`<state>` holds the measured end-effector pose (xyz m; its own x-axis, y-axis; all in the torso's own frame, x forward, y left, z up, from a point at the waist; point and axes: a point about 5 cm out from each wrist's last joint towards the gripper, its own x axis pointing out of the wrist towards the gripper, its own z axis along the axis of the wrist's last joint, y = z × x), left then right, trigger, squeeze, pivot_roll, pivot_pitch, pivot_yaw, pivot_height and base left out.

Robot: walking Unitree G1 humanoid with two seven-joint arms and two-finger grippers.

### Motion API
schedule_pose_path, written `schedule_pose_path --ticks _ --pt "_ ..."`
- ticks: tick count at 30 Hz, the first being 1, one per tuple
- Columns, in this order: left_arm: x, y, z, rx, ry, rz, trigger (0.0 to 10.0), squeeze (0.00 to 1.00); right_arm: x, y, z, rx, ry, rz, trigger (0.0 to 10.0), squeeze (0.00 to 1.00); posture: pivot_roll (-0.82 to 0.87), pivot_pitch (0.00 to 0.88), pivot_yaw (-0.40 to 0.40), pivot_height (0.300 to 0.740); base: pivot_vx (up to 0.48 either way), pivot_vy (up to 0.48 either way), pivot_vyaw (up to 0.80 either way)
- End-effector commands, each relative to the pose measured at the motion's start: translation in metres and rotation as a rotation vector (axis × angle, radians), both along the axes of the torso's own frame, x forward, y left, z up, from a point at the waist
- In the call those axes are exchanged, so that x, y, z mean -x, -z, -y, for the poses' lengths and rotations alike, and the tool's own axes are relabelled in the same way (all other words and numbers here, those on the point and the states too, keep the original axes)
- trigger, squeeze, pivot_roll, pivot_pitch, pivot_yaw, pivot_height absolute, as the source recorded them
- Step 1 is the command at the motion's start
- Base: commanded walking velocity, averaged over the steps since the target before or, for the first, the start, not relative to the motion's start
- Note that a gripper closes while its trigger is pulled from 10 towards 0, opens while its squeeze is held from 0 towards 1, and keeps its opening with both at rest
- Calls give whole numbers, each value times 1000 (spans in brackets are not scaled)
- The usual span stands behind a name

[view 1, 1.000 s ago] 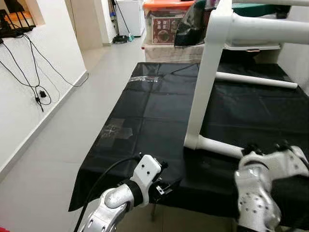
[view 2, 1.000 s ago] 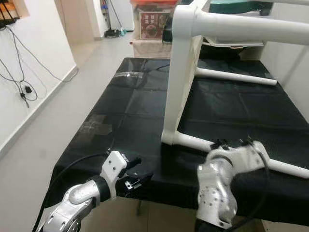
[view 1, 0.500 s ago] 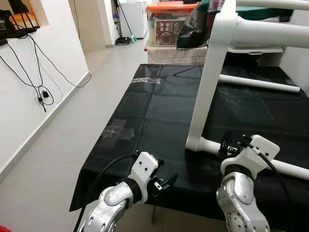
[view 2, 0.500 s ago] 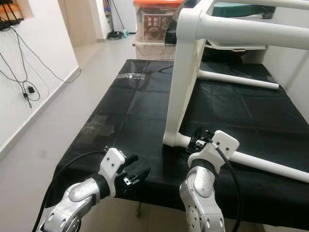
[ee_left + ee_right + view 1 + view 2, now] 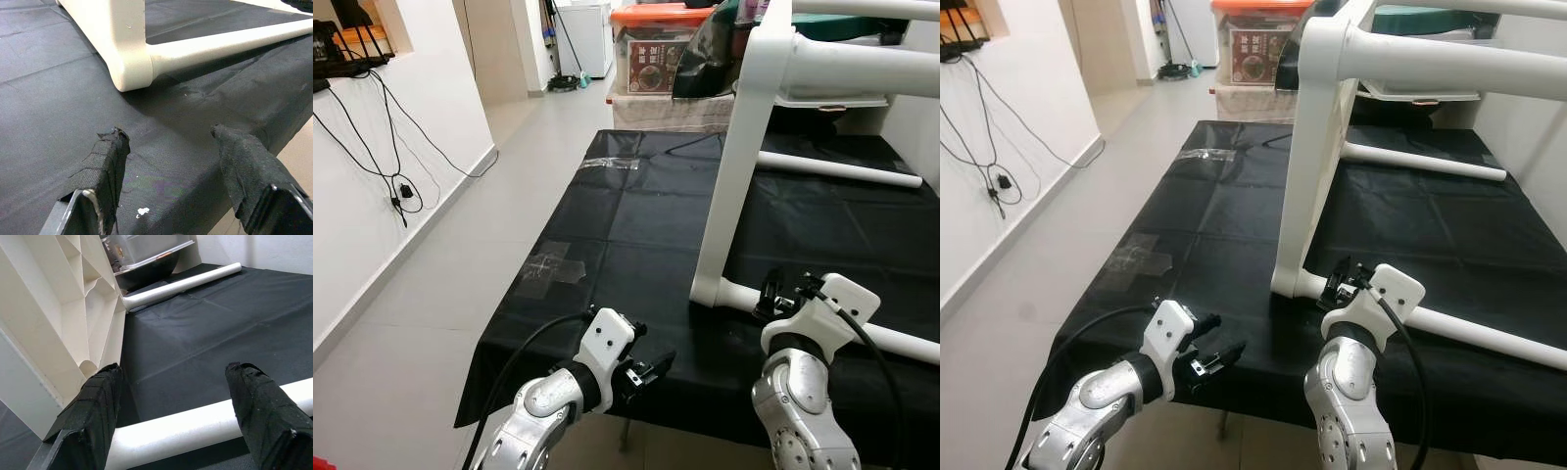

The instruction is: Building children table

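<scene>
Nearest the camera, the left gripper (image 5: 644,375) hovers at the front edge of the black cloth (image 5: 626,225) covering the work table, its two fingers spread apart with nothing between them. In its wrist view the wrapped fingertips (image 5: 110,152) sit just above the cloth, aimed at the frame's rounded corner (image 5: 129,68).

Just beyond, the right gripper (image 5: 1340,281) reaches the white frame (image 5: 744,166) of the children's table, which lies on the cloth. Its fingers (image 5: 93,406) are spread wide above the lower leg (image 5: 190,423) near the corner, without clamping it.

The tabletop, standing on its side, rises from that corner to a thick upper leg (image 5: 1449,64). Another white leg (image 5: 837,168) lies farther back on the cloth. Behind the table stand boxes (image 5: 651,54).
</scene>
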<state>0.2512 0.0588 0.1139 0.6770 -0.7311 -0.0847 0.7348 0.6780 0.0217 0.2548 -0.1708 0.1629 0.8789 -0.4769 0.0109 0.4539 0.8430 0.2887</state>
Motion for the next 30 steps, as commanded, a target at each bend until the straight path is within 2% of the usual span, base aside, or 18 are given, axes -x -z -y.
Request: schedule_pose_path --ticks 1,30 --pt "0 2 -2 -7 -2 -11 10000 0 -1 0 1 -60 25 6 10000 0 195 0 -2 740 0 0 0" --pt "0 2 -2 -7 -2 -11 10000 0 -1 0 1 -60 25 6 10000 0 195 0 -2 740 0 0 0"
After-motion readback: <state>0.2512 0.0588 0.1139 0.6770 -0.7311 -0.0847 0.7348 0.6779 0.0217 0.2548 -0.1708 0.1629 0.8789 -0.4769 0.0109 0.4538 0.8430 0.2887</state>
